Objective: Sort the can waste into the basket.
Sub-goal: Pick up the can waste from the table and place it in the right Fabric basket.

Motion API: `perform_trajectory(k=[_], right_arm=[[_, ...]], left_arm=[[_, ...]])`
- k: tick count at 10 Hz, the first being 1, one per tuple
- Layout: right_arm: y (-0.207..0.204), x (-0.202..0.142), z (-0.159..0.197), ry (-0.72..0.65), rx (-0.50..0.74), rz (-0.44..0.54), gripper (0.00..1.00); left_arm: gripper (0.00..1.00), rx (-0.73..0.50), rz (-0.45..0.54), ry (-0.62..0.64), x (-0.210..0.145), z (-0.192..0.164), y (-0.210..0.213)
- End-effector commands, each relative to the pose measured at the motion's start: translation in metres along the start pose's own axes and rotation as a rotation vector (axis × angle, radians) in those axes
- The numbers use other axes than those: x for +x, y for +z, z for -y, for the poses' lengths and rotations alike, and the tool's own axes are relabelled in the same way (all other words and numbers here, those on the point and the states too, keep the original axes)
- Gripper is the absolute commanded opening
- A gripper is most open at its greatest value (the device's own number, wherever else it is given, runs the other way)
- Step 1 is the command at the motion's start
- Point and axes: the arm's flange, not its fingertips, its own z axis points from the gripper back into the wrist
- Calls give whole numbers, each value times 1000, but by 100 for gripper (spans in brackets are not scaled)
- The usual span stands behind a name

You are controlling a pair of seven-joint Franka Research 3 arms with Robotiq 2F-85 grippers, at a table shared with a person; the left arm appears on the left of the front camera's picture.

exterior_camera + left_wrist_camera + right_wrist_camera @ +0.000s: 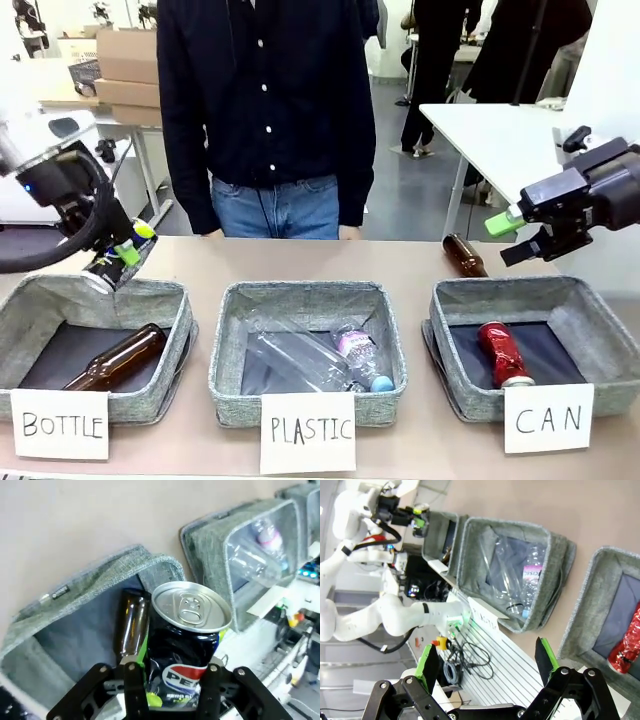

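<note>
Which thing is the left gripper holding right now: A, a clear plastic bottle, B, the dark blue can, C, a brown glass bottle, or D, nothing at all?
B: in the left wrist view the left gripper is closed around the dark blue can, above the bin with the brown bottle.

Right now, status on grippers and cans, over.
Left gripper shut on dark can, above BOTTLE bin. Right gripper open, empty. Red can in CAN basket. PLASTIC bin lies between.
</note>
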Motion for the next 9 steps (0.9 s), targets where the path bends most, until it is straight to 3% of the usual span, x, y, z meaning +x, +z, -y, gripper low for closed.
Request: perform_trajectory(k=[1,3,4,5,7,9], right_arm=[[2,1,2,28,-6,-9,100],[2,1,2,28,-6,-9,100],[0,0,0,0,0,0,100],[31,-1,-27,78,-68,51,100],[91,-11,-36,84,-148,169,100],[174,-45,-13,-8,-285,335,100]], left_arm=[[15,13,-13,70,36,-2,8],[15,13,-13,70,36,-2,8],[37,1,-3,39,21,-2,2],[37,-121,9,-218,52,18,-2],[37,-79,-50,-494,100,91,-5],[37,16,-138,-728,139,186,-16]])
